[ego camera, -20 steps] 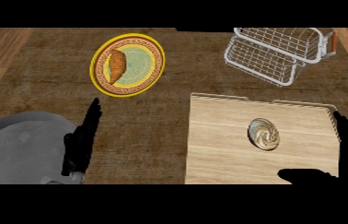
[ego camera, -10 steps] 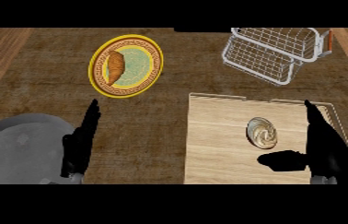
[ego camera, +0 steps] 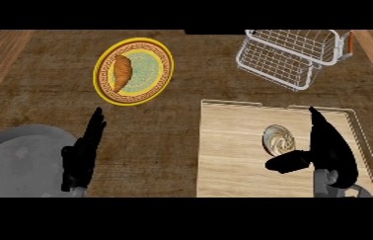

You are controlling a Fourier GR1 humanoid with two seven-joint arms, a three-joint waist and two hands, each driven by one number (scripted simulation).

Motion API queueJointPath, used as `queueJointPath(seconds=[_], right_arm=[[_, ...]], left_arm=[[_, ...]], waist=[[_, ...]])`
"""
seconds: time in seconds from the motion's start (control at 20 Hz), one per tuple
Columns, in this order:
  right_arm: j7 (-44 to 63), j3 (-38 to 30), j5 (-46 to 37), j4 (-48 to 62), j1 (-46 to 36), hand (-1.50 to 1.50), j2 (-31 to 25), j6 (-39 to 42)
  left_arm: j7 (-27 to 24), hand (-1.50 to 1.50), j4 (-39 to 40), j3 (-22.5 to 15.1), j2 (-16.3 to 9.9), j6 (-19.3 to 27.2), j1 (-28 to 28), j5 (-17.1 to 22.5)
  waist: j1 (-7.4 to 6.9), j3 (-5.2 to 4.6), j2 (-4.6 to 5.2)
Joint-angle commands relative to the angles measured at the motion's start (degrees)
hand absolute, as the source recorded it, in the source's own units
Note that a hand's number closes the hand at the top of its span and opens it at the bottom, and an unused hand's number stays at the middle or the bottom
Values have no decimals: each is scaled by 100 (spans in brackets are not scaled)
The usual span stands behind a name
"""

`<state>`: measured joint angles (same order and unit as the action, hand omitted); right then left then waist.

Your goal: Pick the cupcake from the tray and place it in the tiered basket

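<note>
Head view, entries taken relative to the tray.

Tray: pale wooden board with raised rim, my chosen landmark.

Cupcake: sits on the tray, near its middle, seen from the top as a round swirl. Round, so I read no long axis to line up with. Nothing is touching it that I can make out.

Right hand: over the tray's right edge, just beside the cupcake. Fingers straight and pointing away from me, thumb stuck out leftward below the cupcake; spread apart, clasping nothing. The cupcake lies to the left of the fingers and just above the thumb, in the crook between them. I judge this hand the nearer one by far, and the closing move turns on bringing the fingers left across that small gap.

Left hand: well left of the tray, over bare counter, fingers straight and together, holding nothing, resting.

Tiered basket: white wire, beyond the tray's far right corner, apart from it.

Plate: yellow-rimmed, beyond and left of the tray, carrying a croissant.
</note>
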<state>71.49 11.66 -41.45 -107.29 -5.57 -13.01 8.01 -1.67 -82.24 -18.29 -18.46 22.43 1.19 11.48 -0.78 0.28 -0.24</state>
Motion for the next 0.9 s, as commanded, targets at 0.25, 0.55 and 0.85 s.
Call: queueJointPath(seconds=[0.25, 0.55, 0.85], right_arm=[[1365, -166, -244, 567, -560, -150, 597, 943], [1372, -460, -414, 709, -654, -150, 1082, 964], [1267, -600, -364, 506, -376, -150, 1223, 1301]], left_arm=[[161, 0, 269, 111, 13, -25, 146, 29], [239, 0, 175, 16, 187, 92, 250, -52], [395, 0, 110, 101, 102, 50, 152, -98]], waist=[[32, -41, 33], [60, -38, 20], [114, -37, 12]])
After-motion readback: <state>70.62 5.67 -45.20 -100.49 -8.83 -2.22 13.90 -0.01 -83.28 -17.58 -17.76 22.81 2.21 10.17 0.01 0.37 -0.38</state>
